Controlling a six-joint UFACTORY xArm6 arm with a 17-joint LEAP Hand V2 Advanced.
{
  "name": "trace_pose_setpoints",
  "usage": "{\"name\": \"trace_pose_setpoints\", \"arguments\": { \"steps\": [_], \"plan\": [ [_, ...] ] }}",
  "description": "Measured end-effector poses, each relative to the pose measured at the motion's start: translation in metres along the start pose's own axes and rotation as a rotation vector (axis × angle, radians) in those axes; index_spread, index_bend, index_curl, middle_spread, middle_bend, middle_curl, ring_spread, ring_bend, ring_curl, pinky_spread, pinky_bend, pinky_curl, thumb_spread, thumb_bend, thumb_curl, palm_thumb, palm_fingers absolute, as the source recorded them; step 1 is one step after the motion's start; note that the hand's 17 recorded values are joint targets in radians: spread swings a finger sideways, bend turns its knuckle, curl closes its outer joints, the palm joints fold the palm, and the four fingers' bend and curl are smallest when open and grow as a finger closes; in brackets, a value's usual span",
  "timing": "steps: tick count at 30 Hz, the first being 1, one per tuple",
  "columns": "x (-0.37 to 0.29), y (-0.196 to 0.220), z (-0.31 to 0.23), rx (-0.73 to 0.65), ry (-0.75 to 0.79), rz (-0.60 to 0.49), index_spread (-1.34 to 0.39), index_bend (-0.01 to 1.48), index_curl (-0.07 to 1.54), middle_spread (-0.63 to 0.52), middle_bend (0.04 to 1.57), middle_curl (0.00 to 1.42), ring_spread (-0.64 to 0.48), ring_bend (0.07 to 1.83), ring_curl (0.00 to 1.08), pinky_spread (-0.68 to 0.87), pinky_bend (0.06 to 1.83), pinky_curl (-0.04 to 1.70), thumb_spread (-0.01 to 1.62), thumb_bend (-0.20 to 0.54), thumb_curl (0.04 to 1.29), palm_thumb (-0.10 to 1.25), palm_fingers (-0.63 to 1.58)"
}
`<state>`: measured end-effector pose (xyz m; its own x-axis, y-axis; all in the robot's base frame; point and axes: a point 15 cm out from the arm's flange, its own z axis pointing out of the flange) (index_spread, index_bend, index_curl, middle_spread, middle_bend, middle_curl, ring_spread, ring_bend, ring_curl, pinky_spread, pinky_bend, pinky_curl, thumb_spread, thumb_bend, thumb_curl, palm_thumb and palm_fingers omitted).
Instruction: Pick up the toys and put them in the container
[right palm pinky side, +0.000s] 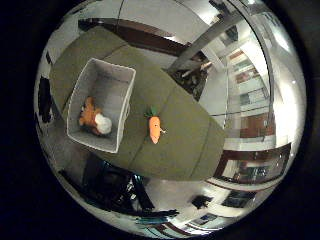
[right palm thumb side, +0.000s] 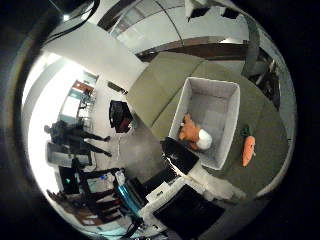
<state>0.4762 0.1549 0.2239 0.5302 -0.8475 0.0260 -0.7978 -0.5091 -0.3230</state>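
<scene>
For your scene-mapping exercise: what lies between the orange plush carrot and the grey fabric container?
Nothing: only bare olive table top separates carrot from container, shown in both palm views.

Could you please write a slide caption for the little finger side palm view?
Carrot toy lies on the olive table beside the white container, which already holds an orange-and-white plush toy.

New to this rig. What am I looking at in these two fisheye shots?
Both pictures come from cameras set in the palm of a robot hand on an arm, one by its thumb, one by its little finger, looking down from well above. Below is an olive-green table. On it stands a grey fabric container with an orange and white plush toy already inside. A plush carrot lies on the table beside the container, still to be picked up. The white and black part in the thumb-side view belongs to the robot. Nothing is held.
</scene>
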Motion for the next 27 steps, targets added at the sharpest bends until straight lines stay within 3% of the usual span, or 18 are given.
{"name": "trace_pose_setpoints", "arguments": {
  "steps": [14,21,27],
  "plan": [
    [0.139,0.085,0.004,-0.093,0.041,0.357,-0.25,0.16,0.32,0.0,0.23,0.35,0.1,0.36,0.26,0.28,0.57,0.15,1.05,-0.028,0.31,0.53,0.24],
    [0.133,0.153,0.053,-0.226,-0.006,0.448,-0.18,0.17,0.31,0.07,0.23,0.36,0.14,0.35,0.26,0.31,0.58,0.11,1.05,-0.028,0.3,0.49,0.23],
    [0.121,0.181,0.092,-0.324,-0.041,0.496,-0.16,0.17,0.31,0.11,0.21,0.36,0.16,0.36,0.26,0.33,0.59,0.08,1.05,-0.027,0.29,0.45,0.23]
  ]
}}
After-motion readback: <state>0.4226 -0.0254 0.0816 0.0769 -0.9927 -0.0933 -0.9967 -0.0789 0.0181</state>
